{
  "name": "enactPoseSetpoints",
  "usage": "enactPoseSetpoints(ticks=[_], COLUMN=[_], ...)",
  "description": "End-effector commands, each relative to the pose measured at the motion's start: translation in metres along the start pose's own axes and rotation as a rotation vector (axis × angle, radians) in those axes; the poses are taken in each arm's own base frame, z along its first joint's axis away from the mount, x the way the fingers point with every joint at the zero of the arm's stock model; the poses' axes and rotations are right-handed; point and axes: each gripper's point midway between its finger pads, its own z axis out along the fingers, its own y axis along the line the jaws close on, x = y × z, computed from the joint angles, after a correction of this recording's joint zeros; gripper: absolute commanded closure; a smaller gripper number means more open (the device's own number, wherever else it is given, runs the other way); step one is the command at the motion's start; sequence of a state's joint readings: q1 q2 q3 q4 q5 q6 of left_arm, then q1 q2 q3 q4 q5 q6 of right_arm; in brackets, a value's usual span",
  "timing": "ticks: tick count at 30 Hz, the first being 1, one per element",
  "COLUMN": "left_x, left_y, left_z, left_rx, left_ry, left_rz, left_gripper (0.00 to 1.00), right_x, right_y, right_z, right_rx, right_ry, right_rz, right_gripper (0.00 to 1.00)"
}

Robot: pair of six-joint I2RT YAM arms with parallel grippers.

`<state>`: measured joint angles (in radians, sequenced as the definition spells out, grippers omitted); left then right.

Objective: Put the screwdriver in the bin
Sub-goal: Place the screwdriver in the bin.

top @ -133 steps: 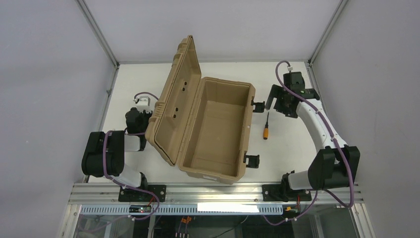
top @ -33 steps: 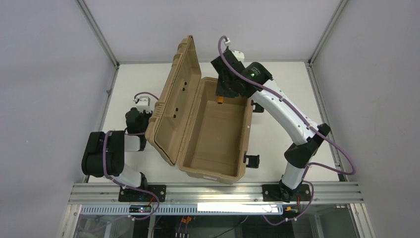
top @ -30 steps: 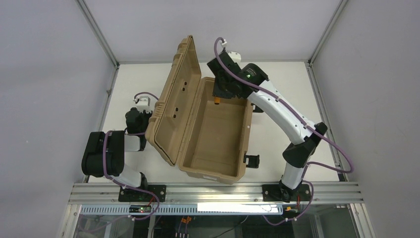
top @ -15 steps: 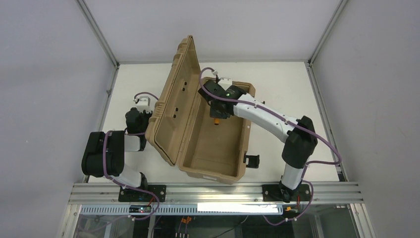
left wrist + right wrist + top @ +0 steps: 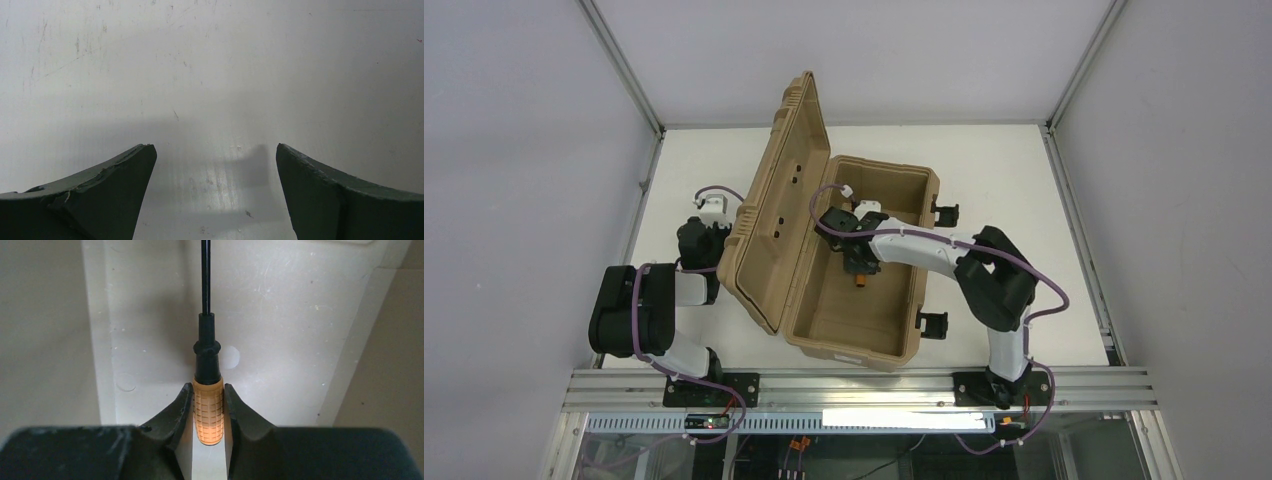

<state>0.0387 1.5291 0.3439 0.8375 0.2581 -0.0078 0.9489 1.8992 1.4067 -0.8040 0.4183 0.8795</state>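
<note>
Clamping screwdriver (image 5: pixel 208 412) handle w/ R fingers (image 5: pixel 170 421) inside open tan bin (image 5: pixel 849 355)

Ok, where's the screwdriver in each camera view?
Top external: screwdriver mid-frame, over the open bin, in the right hand.
Right wrist: screwdriver bottom centre, orange handle between the fingers.
Left wrist: not in it.
Shared landmark: the bin's tan floor.

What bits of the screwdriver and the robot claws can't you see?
- Tip of the screwdriver: right wrist view, cut off by the top edge.
- Its shaft: top view, hidden under the right claw.
- Fingers of the left claw: top view, blocked by its arm and the bin lid.
- Whether the screwdriver touches the bin floor: no view tells.
</note>
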Motion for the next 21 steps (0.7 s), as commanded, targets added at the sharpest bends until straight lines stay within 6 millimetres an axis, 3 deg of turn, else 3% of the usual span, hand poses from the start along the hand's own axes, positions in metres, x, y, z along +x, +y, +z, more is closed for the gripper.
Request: enactPoseSetpoints(ticks=[1, 5, 12, 18, 21], left_x=[-0.019, -0.019, -0.019, -0.019, -0.019], left_y=[-0.001, 0.0, 0.0, 0.0, -0.001], left_z=[0.002, 0.002, 0.002, 0.002, 0.002], left_rx=[-0.001, -0.001, -0.001, -0.001, -0.001], left_ry=[-0.058, -0.057, -0.057, -0.058, -0.058], left_rz=[0.024, 0.024, 0.023, 0.023, 0.025], left_gripper=[0.01, 0.01, 0.01, 0.01, 0.01], right_x=[-0.002, 0.008, 0.0, -0.009, -0.014], right_y=[0.02, 0.021, 0.014, 0.007, 0.007], right_z=[0.011, 0.021, 0.009, -0.006, -0.014], right_rx=[-0.045, -0.037, -0.017, -0.007, -0.022], right_ry=[-0.039, -0.017, -0.057, -0.084, -0.096], right_rz=[0.065, 0.056, 0.081, 0.113, 0.124], right_gripper=[0.92, 0.79, 0.28, 0.02, 0.01])
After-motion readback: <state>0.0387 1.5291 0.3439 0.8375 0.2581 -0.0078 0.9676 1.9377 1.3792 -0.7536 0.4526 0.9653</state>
